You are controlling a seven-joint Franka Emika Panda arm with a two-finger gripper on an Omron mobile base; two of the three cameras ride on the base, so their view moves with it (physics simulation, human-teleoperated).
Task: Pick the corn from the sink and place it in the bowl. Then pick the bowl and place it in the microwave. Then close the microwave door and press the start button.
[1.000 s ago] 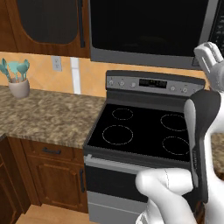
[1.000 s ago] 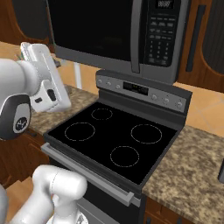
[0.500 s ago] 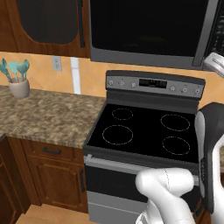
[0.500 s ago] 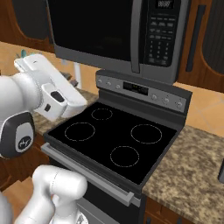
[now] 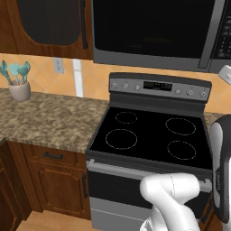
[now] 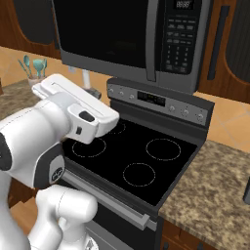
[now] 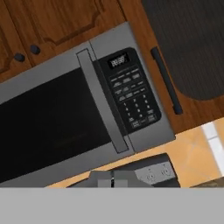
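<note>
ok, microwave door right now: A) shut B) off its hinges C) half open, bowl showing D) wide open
A: the microwave door sits flush with the button panel in the hand view, and the right base view shows it flat against the front too.

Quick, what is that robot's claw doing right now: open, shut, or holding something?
Gripper: shut, its two small dark tips pressed together with nothing between them, aimed toward the closed black microwave.
</note>
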